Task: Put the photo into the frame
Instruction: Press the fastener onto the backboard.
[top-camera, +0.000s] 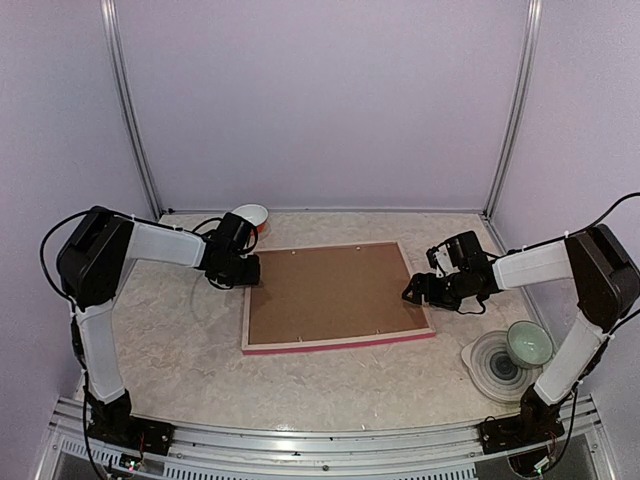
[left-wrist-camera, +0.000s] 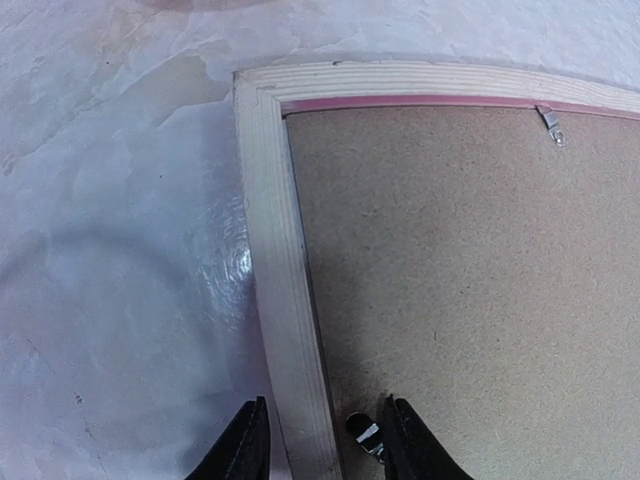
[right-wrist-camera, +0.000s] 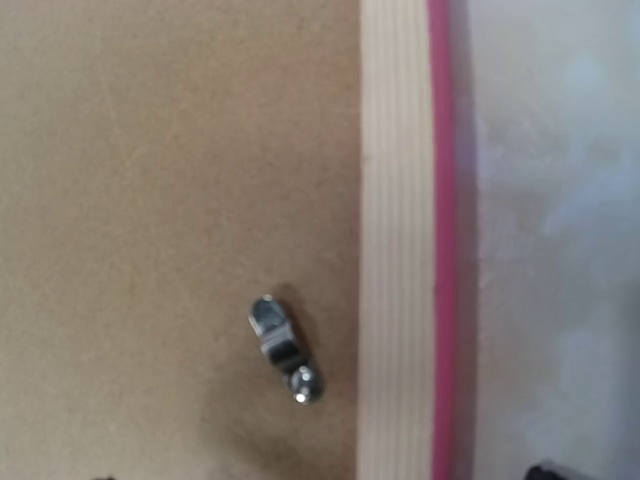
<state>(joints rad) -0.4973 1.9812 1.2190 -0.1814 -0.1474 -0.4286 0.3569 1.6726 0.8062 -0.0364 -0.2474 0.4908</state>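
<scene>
The frame (top-camera: 340, 343) lies face down in the middle of the table, its pale wood back up and a pink edge showing. A brown backing board (top-camera: 335, 290) fills it, and the photo is hidden. My left gripper (top-camera: 248, 275) is at the frame's left side. In the left wrist view its jaws (left-wrist-camera: 325, 420) stand open astride the frame's wooden rail (left-wrist-camera: 280, 250) and a small metal clip (left-wrist-camera: 367, 437). My right gripper (top-camera: 415, 292) hovers wide open over the right rail (right-wrist-camera: 395, 200), near another clip (right-wrist-camera: 284, 350); nothing is between its fingers.
A white and orange bowl (top-camera: 250, 215) sits at the back left behind the left gripper. A green bowl (top-camera: 528, 343) rests on stacked plates (top-camera: 490, 365) at the front right, under the right arm. Enclosure walls surround the table.
</scene>
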